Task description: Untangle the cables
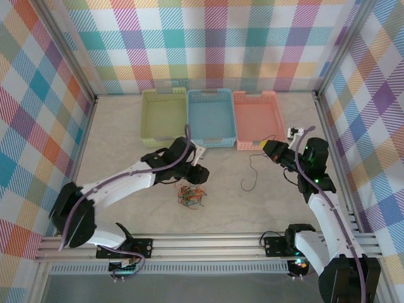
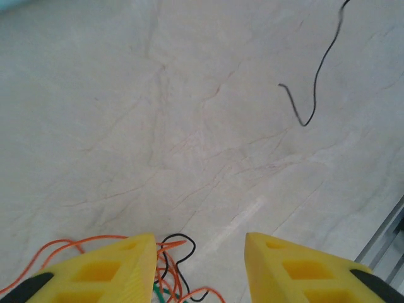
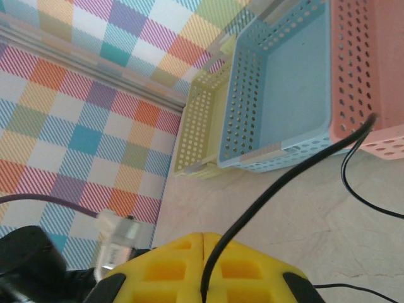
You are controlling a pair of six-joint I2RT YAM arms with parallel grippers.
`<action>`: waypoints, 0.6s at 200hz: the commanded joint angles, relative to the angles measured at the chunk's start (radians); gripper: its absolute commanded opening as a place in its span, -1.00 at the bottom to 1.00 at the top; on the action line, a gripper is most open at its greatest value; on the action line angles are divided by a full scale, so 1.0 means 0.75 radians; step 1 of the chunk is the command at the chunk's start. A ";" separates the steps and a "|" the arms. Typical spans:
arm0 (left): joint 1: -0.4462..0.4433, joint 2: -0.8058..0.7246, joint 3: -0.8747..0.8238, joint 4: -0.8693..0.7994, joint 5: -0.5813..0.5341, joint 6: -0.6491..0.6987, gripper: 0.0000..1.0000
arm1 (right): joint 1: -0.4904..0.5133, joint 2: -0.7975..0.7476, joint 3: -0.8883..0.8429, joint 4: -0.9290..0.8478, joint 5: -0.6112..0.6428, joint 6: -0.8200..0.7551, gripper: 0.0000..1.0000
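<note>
Top view: cable clump (image 1: 190, 194) lies on the table (image 1: 126, 145) just beside my left claw (image 1: 194, 174); black cable (image 1: 251, 173) trails apart toward my right claw (image 1: 265, 146). Left wrist: left claw (image 2: 199, 265) spread, empty, the clump's orange loops (image 2: 170, 278) at its fingertips. Right wrist: right claw (image 3: 203, 252) pressed together, pinching the black cable (image 3: 284, 180).

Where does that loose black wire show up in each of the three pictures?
Top external: black wire right of centre, trailing from the right hand.
Left wrist: the wire curls in the upper right corner.
Right wrist: it rises from the shut right hand, mid-frame, toward the pink basket.
Shared landmark: the pale marbled table under it.
</note>
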 commanded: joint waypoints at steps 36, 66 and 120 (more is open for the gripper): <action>-0.005 -0.380 -0.281 0.145 -0.377 -0.065 -0.07 | 0.193 0.152 0.217 0.016 0.134 -0.057 -1.00; 0.008 -0.556 -0.391 0.242 -0.445 -0.089 0.09 | 0.264 0.317 0.391 0.073 0.194 -0.017 -1.00; 0.011 -0.774 -0.513 0.317 -0.488 -0.089 0.23 | 0.339 0.720 0.865 0.048 0.190 0.022 -1.00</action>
